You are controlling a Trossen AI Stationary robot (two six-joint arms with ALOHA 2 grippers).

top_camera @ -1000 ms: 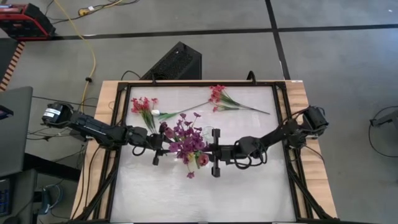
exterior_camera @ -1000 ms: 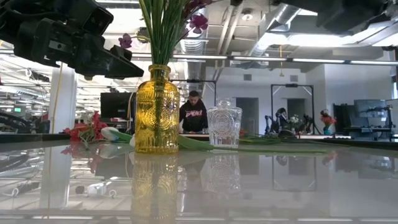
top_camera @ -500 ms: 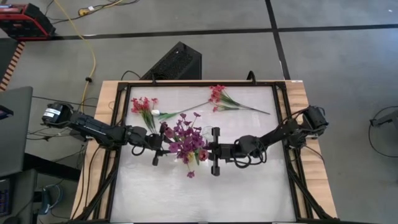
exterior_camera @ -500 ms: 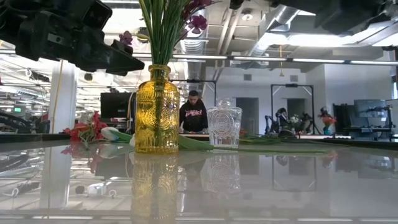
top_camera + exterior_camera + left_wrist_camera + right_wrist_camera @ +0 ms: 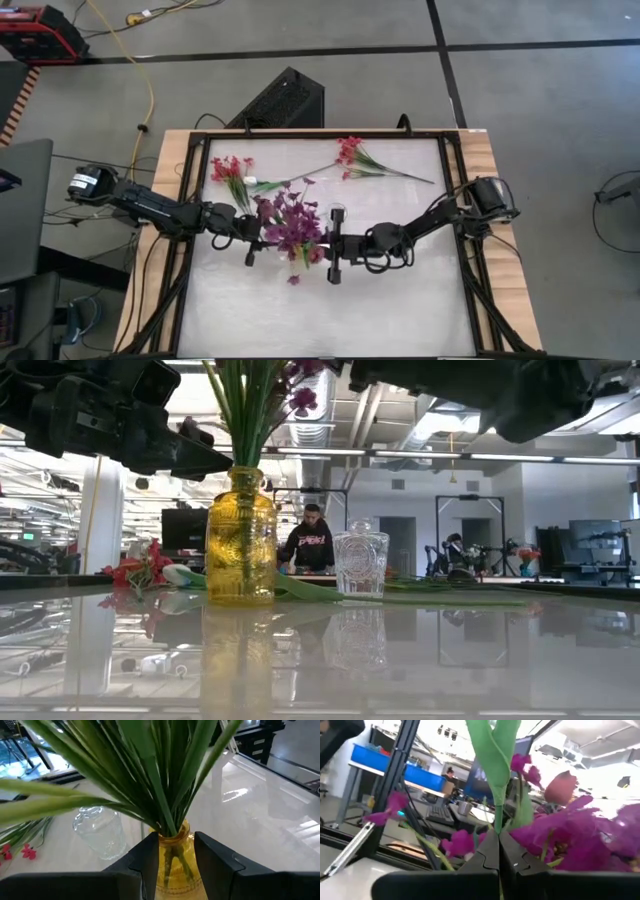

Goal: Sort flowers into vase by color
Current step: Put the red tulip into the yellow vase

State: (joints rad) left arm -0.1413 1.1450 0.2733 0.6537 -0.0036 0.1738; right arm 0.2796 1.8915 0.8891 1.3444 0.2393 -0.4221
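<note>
Purple blooms [image 5: 290, 222] fill the middle of the high view, bunched over the table [image 5: 400, 300], with the left gripper [image 5: 255, 238] at their one side and the right gripper [image 5: 322, 250] at the other. A red-pink sprig [image 5: 229, 172] and a second red-pink sprig [image 5: 352, 155] lie flat toward the far edge.

Low view: the amber glass vase [image 5: 239, 538] stands on the table with green stems rising from its mouth; a clear glass jar [image 5: 360, 563] stands just beside it, and a person [image 5: 309, 542] shows in the room behind.

Left wrist view: the two dark fingers [image 5: 150, 857] stand either side of the vase's neck, seemingly gripping it, though contact is hard to confirm.

Right wrist view: the jaws are pinched together on a green stem [image 5: 496, 775] among the purple blooms.
</note>
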